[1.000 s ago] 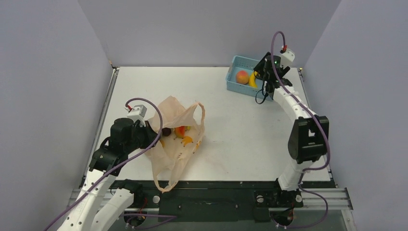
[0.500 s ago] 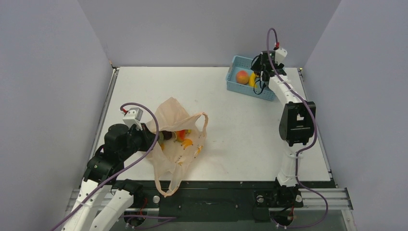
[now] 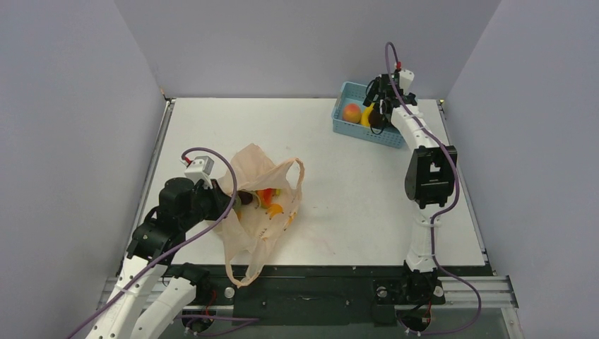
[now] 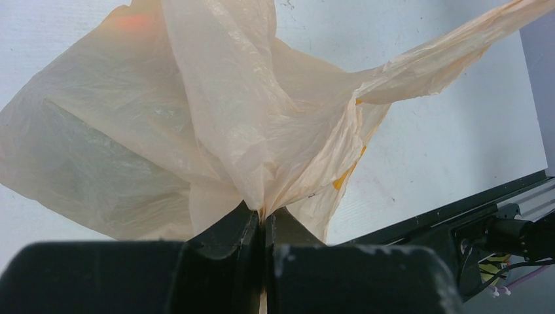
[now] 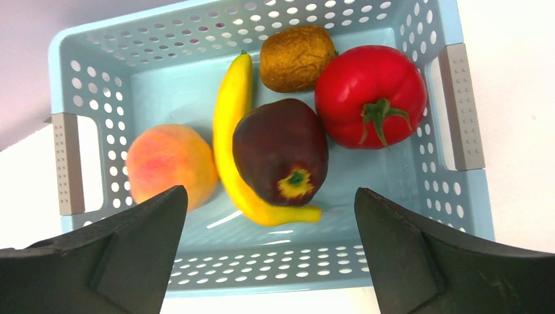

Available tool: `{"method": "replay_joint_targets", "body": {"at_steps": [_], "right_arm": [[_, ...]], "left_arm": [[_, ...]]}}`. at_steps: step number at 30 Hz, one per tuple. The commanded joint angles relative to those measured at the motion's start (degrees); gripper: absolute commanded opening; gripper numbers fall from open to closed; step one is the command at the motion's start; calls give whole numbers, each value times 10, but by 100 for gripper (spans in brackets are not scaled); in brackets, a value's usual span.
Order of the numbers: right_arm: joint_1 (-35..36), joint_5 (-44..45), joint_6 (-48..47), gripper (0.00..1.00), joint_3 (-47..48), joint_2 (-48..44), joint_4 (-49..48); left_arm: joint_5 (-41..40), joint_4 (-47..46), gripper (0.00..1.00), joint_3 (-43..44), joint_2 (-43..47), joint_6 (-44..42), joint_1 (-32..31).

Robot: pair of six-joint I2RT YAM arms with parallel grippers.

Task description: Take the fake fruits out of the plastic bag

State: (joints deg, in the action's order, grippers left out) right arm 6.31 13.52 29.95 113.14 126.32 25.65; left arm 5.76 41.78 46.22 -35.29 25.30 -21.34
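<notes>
One drop done: dark maroon plastic plum [image 5: 281, 160] in pale-blue perforated basket [image 5: 262, 275]; right gripper [image 5: 268, 199] wide above. Left gripper [image 4: 264, 222] clamping thin pale-orange plastic bag [image 4: 196, 98], red-orange fruits [image 3: 266, 195] inside. Next: send right to bag mouth.

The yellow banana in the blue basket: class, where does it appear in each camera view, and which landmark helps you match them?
Top external: the banana lies at the far right of the table, inside the blue basket.
Left wrist: not in it; the plastic bag dominates.
Right wrist: the banana is at centre, curving down the blue basket.
Shared landmark: the peach-coloured fruit, on the banana's left in both.
</notes>
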Motion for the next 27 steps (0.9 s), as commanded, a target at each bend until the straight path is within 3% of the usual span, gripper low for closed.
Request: {"method": "replay_joint_targets", "body": {"at_steps": [1, 4, 11, 14, 20, 27], "right_arm": [[6, 30, -31, 95, 33, -51, 27], [22, 42, -36, 95, -5, -101, 21], [86, 4, 22, 94, -334, -321, -132], [116, -23, 46, 91, -432, -386, -170], [272, -29, 71, 90, -648, -522, -217], [446, -22, 115, 81, -809, -630, -295]], "left_arm": [[-8, -26, 0, 2, 0, 6, -5], [-9, -25, 0, 3, -5, 6, -5], [-18, -23, 0, 3, -5, 9, -6], [-21, -23, 0, 3, -6, 10, -9], [-26, -21, 0, 3, -7, 12, -19], [-34, -19, 0, 3, -7, 14, -24]]}}
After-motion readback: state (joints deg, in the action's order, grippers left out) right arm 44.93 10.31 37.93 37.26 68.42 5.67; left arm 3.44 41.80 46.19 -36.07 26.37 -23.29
